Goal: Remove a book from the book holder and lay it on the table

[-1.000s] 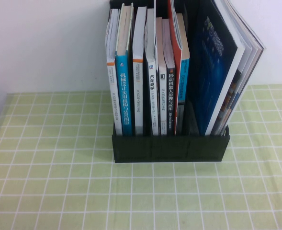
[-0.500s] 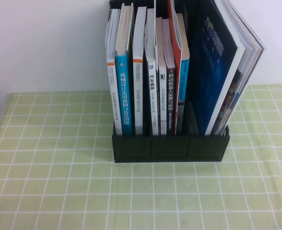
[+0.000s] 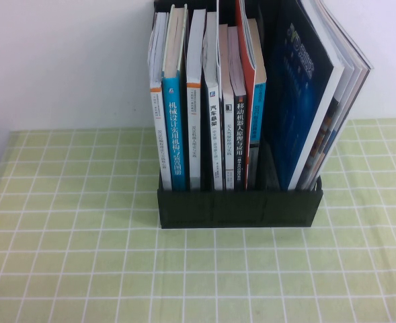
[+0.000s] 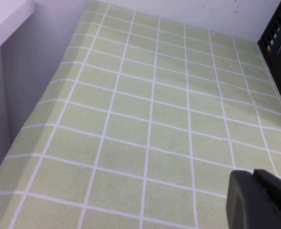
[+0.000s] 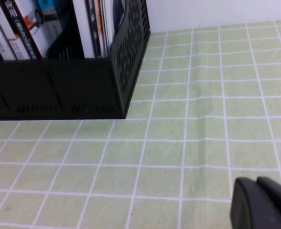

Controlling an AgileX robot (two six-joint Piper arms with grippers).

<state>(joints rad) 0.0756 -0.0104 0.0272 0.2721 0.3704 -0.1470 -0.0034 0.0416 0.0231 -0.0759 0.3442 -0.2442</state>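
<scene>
The book (image 3: 319, 94) leaned upright at the right end of the book holder (image 3: 240, 207), nearer the right gripper (image 5: 262, 205), seemingly clenched and empty like the left gripper (image 4: 259, 200).

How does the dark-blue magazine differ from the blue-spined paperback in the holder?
The dark-blue magazine is taller than the blue-spined paperback. The magazine leans right, showing its cover; the paperback stands upright, spine forward. Both sit in the book holder. Left pincer and right pincer hang over the table, outside the high view.
</scene>
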